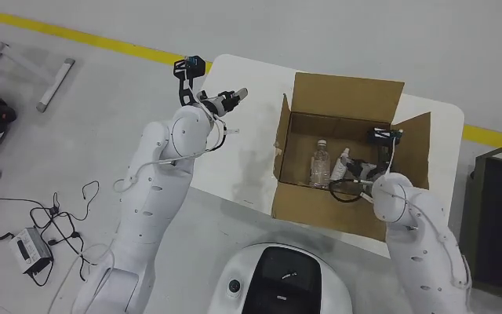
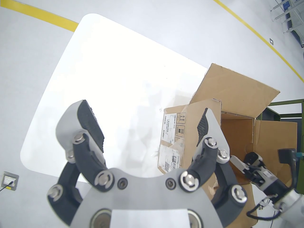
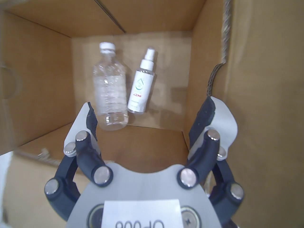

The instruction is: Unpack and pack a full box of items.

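Two bottles lie flat on the floor of one brown corrugated cardboard box (image 1: 314,206) (image 2: 237,91) (image 3: 35,84). The box stands on a white rounded-corner table (image 1: 243,157) (image 2: 106,72), and all its top flaps are folded open. One outer side wall carries pasted white shipping labels, and a torn flap edge shows the corrugation.

Item one: a clear ribbed plastic water bottle with a white screw cap (image 1: 318,165) (image 3: 109,86).

Item two: a slim white spray bottle with a white nozzle under a clear cover (image 1: 341,165) (image 3: 141,84). It bears a pale teal drop mark and a small red mark. It lies just beside the water bottle, pointing the same way, in the middle of the box floor.

Right gripper (image 1: 354,167) (image 3: 149,107): inside the box opening, above the bottles and near one side wall. Its black-padded fingers are spread wide and hold nothing.

Left gripper (image 1: 238,96) (image 2: 147,115): over the bare part of the table, well apart from the box. Its fingers are likewise spread and empty.
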Robot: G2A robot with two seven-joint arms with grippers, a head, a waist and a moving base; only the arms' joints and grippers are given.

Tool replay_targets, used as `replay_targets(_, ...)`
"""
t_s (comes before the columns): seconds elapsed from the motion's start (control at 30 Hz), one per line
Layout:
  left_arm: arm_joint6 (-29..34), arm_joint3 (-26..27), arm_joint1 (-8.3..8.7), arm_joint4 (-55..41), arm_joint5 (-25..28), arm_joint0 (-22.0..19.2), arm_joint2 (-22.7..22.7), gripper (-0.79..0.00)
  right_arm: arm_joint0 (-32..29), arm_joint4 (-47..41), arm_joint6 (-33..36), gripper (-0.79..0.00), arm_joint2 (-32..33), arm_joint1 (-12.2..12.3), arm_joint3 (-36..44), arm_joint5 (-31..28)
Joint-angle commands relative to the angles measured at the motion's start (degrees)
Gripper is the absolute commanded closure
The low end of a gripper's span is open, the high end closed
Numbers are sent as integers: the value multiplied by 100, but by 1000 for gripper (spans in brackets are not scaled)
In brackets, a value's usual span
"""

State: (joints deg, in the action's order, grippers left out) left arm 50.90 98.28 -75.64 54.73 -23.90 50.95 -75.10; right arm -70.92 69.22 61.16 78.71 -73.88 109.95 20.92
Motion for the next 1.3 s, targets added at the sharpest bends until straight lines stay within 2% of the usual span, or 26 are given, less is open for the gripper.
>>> replay_targets(0.0, 0, 0, 0, 0, 0, 0, 0, -785, -248, -251, -83, -409, 282, 20, 602, -112)
replay_targets(0.03, 0, 0, 0, 0, 0, 0, 0, -785, -377, -419, -111, -200, 428, 29, 892, -170)
replay_targets(0.07, 0, 0, 0, 0, 0, 0, 0, -785, -504, -540, -143, -71, 582, 40, 1138, -229)
replay_targets(0.1, 0, 0, 0, 0, 0, 0, 0, -785, -643, -664, -207, 0, 744, 48, 1392, -264)
replay_targets(0.3, 0, 0, 0, 0, 0, 0, 0, -785, -1437, -1530, -465, 0, 1849, 81, 2470, -491)
replay_targets(0.43, 0, 0, 0, 0, 0, 0, 0, -785, -1790, -2059, -629, 0, 2719, 105, 2470, -798)
replay_targets(0.8, 0, 0, 0, 0, 0, 0, 0, -785, -3081, -2108, -220, 0, 4379, 136, 2470, -909)
replay_targets(1.0, 0, 0, 0, 0, 0, 0, 0, -785, -3481, -1511, 470, 0, 4462, 196, 2111, -1217)
replay_targets(1.27, 0, 0, 0, 0, 0, 0, 0, -785, -3126, 81, 1000, 0, 3430, 288, 1172, -1235)
